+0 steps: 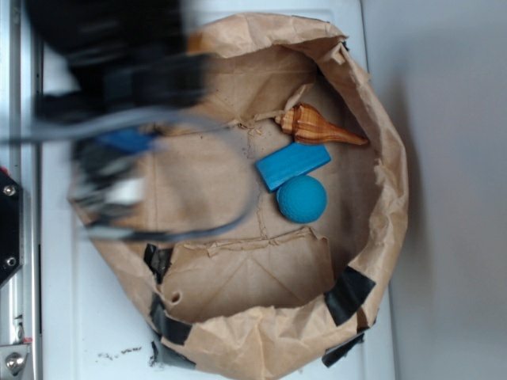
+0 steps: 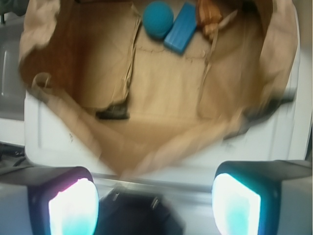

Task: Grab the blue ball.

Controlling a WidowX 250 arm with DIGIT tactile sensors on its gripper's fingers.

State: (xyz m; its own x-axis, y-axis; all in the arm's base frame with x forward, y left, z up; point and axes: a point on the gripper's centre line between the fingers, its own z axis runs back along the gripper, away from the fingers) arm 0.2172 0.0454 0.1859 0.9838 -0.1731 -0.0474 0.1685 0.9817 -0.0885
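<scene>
At the far left of the outside view sits the robot arm (image 1: 119, 79), big, dark and very blurry. Its gripper (image 1: 107, 194) hangs over the left edge of the paper bag (image 1: 388, 214), well apart from the things inside. The bag is brown, crumpled, and rolled down into a low bowl with black tape (image 1: 348, 294) on its lower rim. It lies on a white table (image 1: 63, 332).

Moving right, the bare floor of the bag comes next. Then, in the right middle of the frame, lies the flat blue block (image 1: 291, 165). Just above it is the brown striped seashell (image 1: 317, 128). Just below the block is the blue ball (image 1: 302, 199), and it touches the block's lower edge.

In the wrist view the two fingers (image 2: 73, 205) show at the bottom corners with a wide gap between them. They are spread apart and hold nothing. The blue ball (image 2: 158, 19) is at the top middle, far ahead, with the blue block (image 2: 181, 28) leaning against its right side.

The ball looks small and light. Its skin looks dull and a bit rough, so it should not be too slippery. But it is round, so it may roll away if bumped. The best hold is across its widest middle, with one finger on each side. The block sits tight against one side, so a finger must slip in there with care.
</scene>
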